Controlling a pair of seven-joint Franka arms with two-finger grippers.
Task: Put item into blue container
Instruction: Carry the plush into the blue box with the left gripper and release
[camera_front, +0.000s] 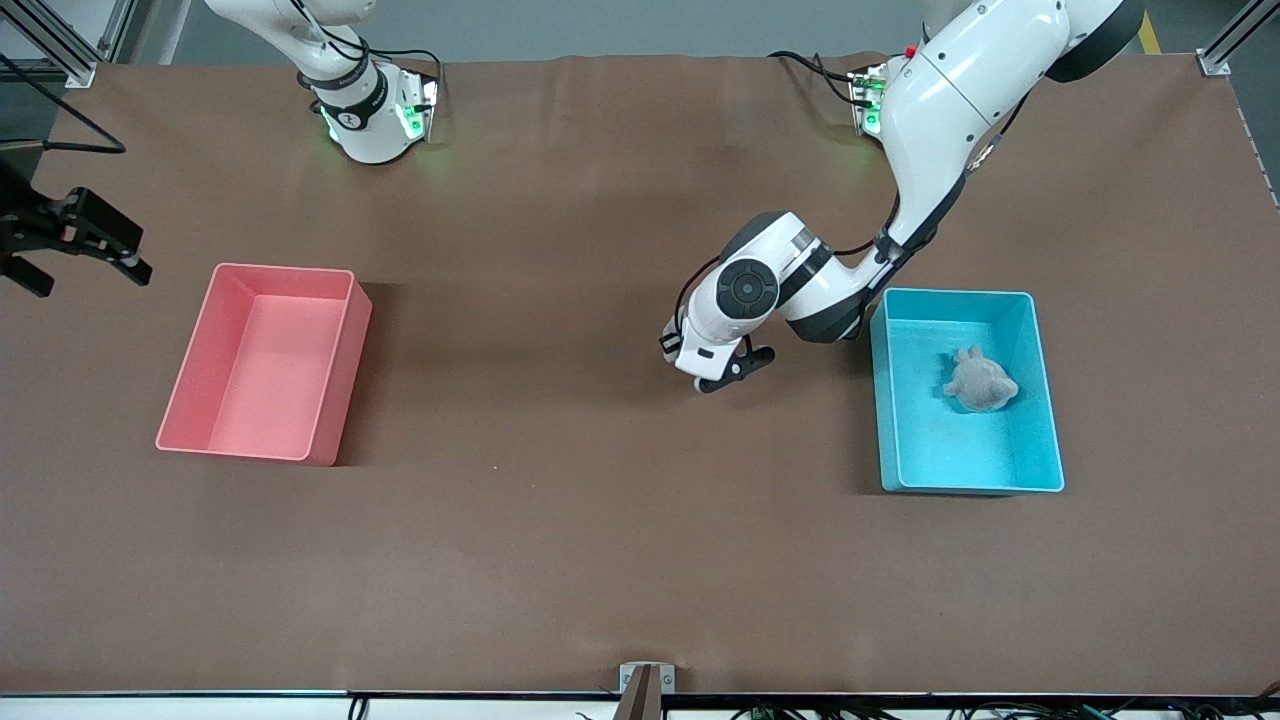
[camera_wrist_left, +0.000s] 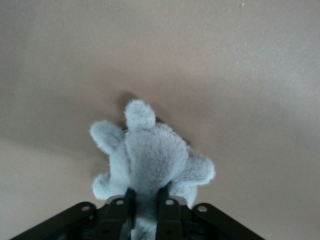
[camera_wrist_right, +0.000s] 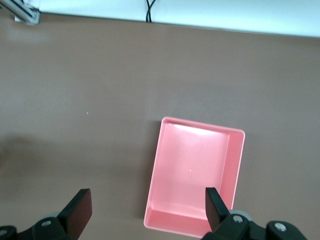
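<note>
A: Front first. How far along?
B: Partly done, by the look of it. One grey plush (camera_front: 980, 382) already lying in the blue container (camera_front: 1045, 400). Left gripper (camera_front: 738, 370) low over the table (camera_front: 560, 540), just beside the blue container, toward the right arm's end. Catch hidden beneath it here.
A: Left wrist?
B: Fingers (camera_wrist_left: 164, 210) pinching a second plush toy (camera_wrist_left: 152, 157). Resting on the brown cover or just above it, cannot tell which. Left to do, probably: lift, carry over the blue container's rim, release.
A: Right wrist?
B: Right gripper (camera_wrist_right: 146, 205) waiting, fingers spread wide, above the pink bin (camera_wrist_right: 202, 125), well apart from the blue container.
A: Surface, room?
B: Brown matte cover, faintly creased. Aluminium frame posts (camera_front: 75, 60) at the corners, cables (camera_front: 900, 712) along the edge nearest the front camera.
</note>
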